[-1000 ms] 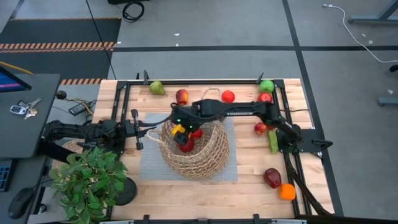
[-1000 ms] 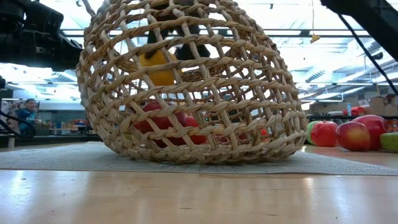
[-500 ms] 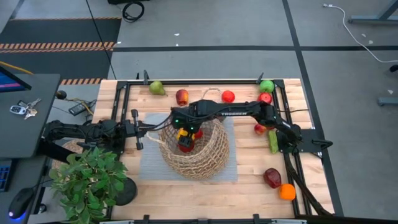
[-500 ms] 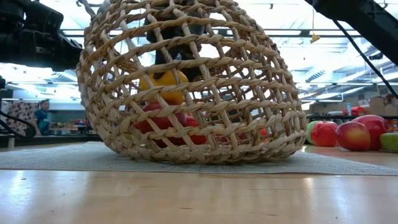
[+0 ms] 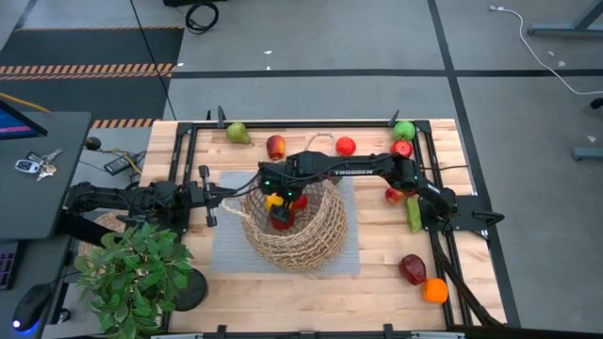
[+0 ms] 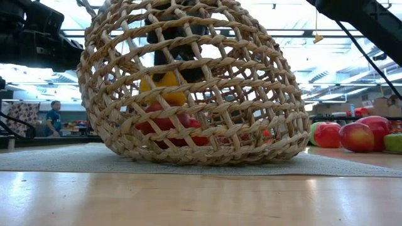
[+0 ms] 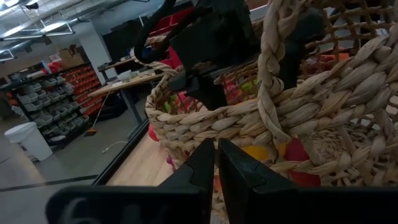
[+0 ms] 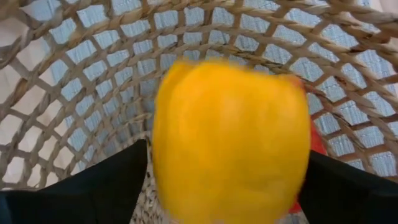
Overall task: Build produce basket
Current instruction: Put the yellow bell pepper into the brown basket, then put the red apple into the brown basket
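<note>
A: The yellow pepper (image 8: 230, 140) hangs inside the tilted wicker basket (image 5: 311, 235), between the right tool's (image 5: 280, 201) spread fingers; whether they grip it I can't tell. Looks light, smooth, likely slippery.

B: Left tool (image 7: 216, 163), closed, pinches the braided handle; take fruit across the middle.

The high view looks straight down on the whole table (image 5: 377, 273), with the wicker basket (image 5: 300, 226) near its middle. The low view sits at tabletop height close to the same basket (image 6: 188, 88), facing the room behind. Both wrist views look from very near at its weave, the right one at a yellow pepper (image 8: 230, 140) inside.
</note>
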`<control>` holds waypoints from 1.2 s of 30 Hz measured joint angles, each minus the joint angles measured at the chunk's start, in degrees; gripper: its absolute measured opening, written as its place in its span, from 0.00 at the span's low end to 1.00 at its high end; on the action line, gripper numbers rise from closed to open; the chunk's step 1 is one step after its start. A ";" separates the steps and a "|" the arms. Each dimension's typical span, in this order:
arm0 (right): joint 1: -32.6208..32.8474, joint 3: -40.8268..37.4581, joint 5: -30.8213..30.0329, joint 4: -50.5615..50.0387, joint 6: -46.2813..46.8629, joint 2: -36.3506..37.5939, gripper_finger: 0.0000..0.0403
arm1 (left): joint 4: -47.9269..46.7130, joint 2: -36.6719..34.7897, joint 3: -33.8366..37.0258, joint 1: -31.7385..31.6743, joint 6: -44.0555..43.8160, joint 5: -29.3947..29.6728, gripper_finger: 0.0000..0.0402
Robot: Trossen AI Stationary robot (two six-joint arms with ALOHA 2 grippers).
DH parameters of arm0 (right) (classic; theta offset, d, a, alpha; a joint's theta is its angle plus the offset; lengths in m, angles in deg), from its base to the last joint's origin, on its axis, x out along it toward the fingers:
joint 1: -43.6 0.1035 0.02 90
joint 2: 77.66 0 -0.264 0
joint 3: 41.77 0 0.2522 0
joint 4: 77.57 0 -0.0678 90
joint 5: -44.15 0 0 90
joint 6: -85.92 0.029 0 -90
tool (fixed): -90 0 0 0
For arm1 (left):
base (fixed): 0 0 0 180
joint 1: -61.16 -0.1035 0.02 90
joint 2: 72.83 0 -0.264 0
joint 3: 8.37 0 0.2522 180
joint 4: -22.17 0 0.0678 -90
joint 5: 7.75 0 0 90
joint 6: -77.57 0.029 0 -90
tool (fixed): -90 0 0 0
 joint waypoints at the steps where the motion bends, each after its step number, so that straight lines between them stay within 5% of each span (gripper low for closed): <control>1: -0.05 0.01 0.19 -0.04 -0.13 0.15 0.94 | 0.00 0.00 0.02 0.02 0.00 0.00 0.07; 12: -0.42 5.02 -2.92 -1.26 -0.29 3.38 0.99 | -0.02 0.00 0.00 0.02 0.00 0.00 0.09; 25: 3.16 5.60 -21.08 -8.08 -0.95 16.67 0.97 | -0.02 0.00 0.00 0.02 0.00 -0.02 0.08; 36: 9.59 3.18 -33.31 -24.60 12.25 23.80 0.97 | -0.02 0.00 0.00 0.02 0.00 -0.02 0.08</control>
